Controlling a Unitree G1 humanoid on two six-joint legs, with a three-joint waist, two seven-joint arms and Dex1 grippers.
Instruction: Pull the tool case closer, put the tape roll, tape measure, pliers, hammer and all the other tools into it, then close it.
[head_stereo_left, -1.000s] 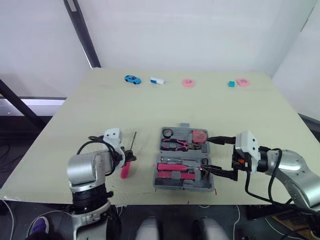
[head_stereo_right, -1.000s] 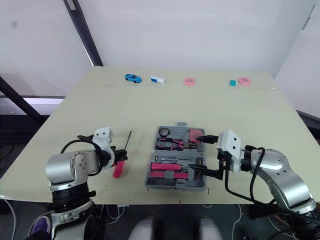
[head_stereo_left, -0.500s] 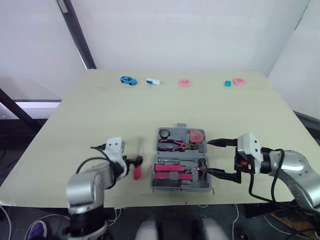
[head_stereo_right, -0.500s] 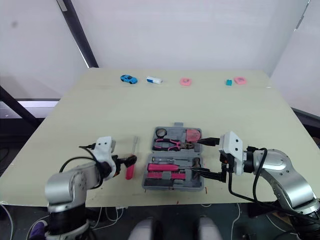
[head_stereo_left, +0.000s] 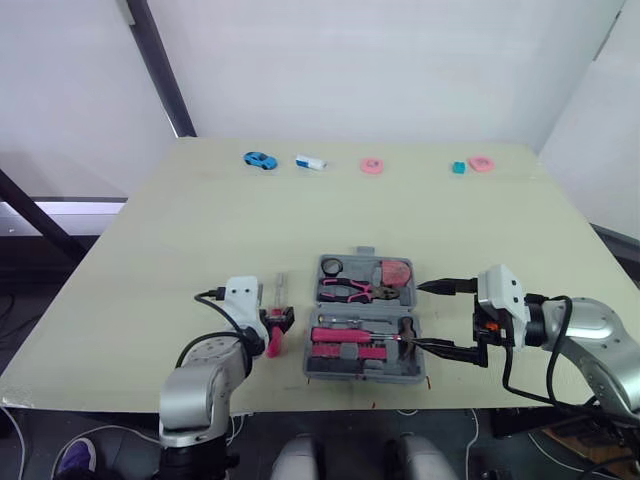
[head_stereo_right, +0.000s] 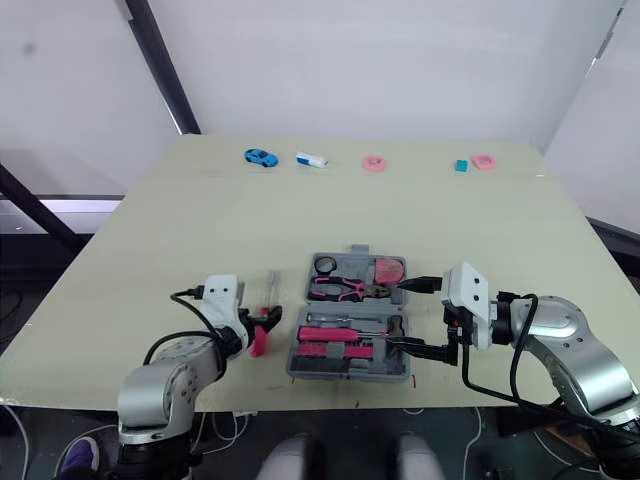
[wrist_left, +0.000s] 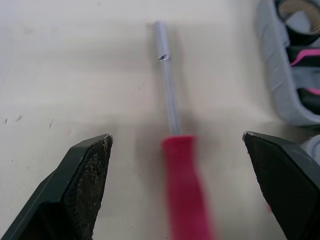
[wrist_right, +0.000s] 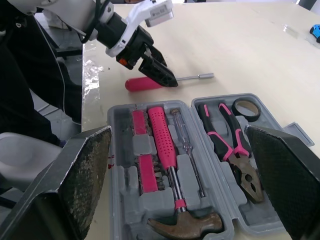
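I judge the case (wrist_right: 114, 150) mostly packed. One screwdriver (wrist_left: 182, 170) lies loose between my left gripper's (wrist_left: 177, 136) spread fingers; my right gripper (head_stereo_left: 412, 316) gapes beside the case. Closing is left.

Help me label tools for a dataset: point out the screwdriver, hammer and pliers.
screwdriver (wrist_left: 187, 182), left wrist view, red handle
hammer (wrist_right: 162, 135), right wrist view, pink grip
pliers (wrist_right: 248, 182), right wrist view, metal head

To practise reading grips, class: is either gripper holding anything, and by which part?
Nothing is held. The left gripper is open astride the screwdriver handle; the right gripper is open.
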